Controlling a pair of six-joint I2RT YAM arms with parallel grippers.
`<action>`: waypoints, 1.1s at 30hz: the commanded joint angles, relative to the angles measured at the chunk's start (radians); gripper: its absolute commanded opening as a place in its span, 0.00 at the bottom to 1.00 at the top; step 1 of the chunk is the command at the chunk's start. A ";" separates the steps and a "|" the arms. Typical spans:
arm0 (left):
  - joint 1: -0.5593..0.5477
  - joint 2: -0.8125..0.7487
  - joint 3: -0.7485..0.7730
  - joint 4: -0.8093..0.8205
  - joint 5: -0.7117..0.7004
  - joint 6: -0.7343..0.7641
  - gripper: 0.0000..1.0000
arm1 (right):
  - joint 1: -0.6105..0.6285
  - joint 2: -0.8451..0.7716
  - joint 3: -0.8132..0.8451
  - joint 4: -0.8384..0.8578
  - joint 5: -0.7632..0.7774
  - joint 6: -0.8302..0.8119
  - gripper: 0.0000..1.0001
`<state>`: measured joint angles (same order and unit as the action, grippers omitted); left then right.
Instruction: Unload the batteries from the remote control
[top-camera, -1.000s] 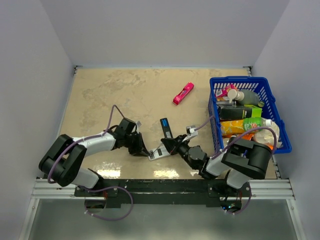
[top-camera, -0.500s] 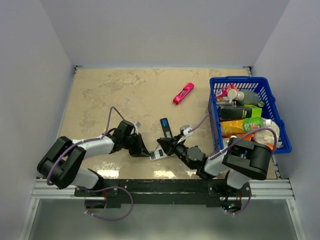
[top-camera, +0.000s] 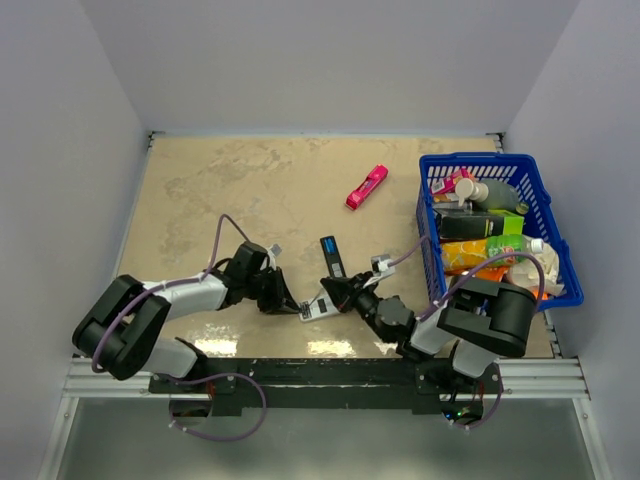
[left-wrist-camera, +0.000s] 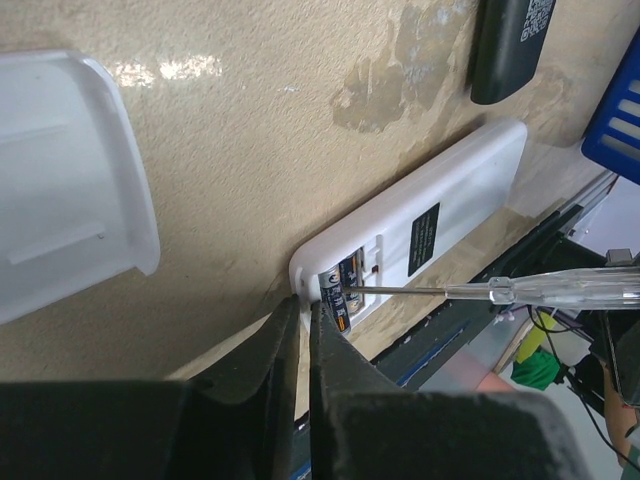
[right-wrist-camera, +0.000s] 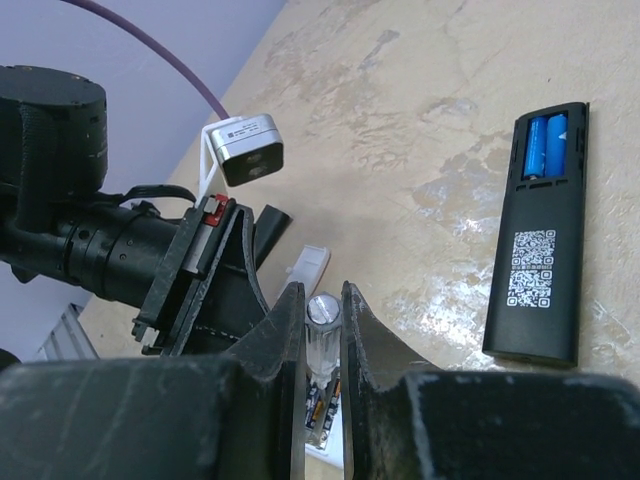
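Batteries sit lengthwise in black remote; right claw clamps screwdriver at white remote; left claw closed.

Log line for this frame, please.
right gripper shut on screwdriver | tip at batteries in open white remote | left gripper shut, at that remote's end | black remote holds two blue cells

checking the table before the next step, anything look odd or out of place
Both remotes lie face down with battery bays uncovered: the black remote shows two blue batteries, and the right pincer holds a clear screwdriver in the bay of the white remote.
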<state>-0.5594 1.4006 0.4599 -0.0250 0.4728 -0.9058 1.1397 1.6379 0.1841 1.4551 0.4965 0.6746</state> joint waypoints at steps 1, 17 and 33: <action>-0.023 -0.008 0.003 -0.052 -0.039 0.030 0.00 | 0.011 -0.027 0.012 -0.073 -0.059 0.025 0.00; -0.019 -0.075 0.166 -0.309 -0.158 0.116 0.00 | 0.003 -0.122 0.173 -0.317 -0.073 -0.058 0.00; 0.138 -0.156 0.238 -0.467 -0.280 0.212 0.05 | -0.015 -0.096 0.317 -0.444 -0.078 -0.161 0.00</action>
<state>-0.4480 1.2991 0.6514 -0.4854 0.1925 -0.7456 1.1328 1.5459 0.4412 1.0332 0.4255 0.5629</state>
